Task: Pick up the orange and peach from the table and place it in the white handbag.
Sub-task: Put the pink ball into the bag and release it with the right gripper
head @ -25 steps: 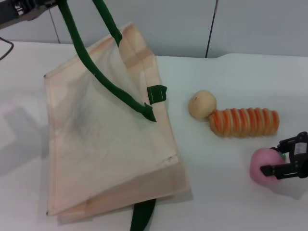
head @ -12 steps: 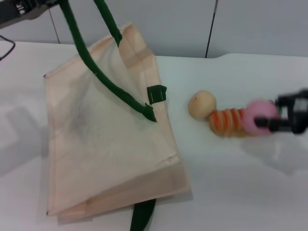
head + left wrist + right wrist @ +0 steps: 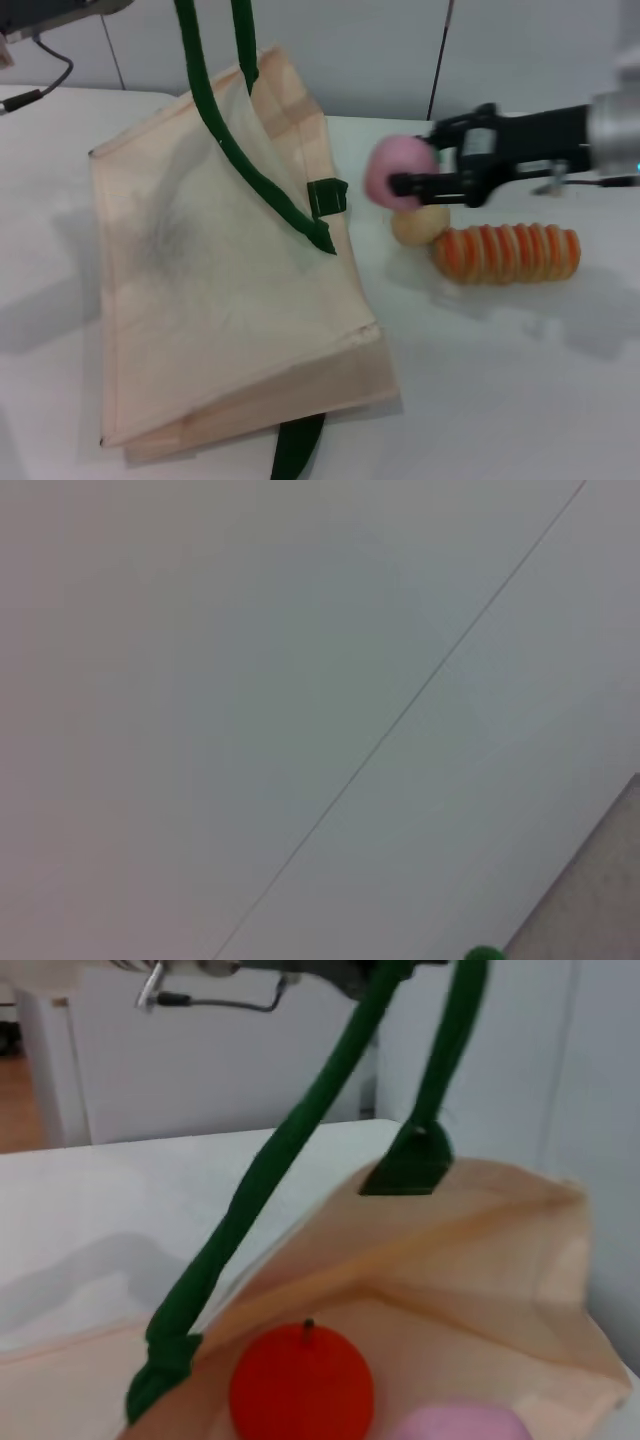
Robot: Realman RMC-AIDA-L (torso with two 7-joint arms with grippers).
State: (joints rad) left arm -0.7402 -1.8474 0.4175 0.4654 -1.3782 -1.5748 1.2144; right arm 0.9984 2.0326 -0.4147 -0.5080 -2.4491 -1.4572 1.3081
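My right gripper (image 3: 412, 172) is shut on the pink peach (image 3: 396, 170) and holds it in the air just right of the white handbag's (image 3: 200, 300) open mouth. The peach's top edge shows in the right wrist view (image 3: 455, 1424). The orange (image 3: 302, 1385) lies inside the handbag, seen only in the right wrist view. My left gripper (image 3: 330, 968) is high up at the back left, shut on the dark green strap handles (image 3: 215, 120), and holds them up so the handbag (image 3: 480, 1260) gapes open.
A pale beige ball (image 3: 420, 226) and an orange-and-cream striped roll (image 3: 507, 252) lie on the white table (image 3: 520, 380) under and right of the peach. A wall (image 3: 520, 50) stands behind the table. A loose strap end (image 3: 297, 450) sticks out at the bag's front.
My right gripper has lifted the peach from the table's right front and carried it left and up, past the striped roll, to the bag's mouth. The held straps shifted slightly right.
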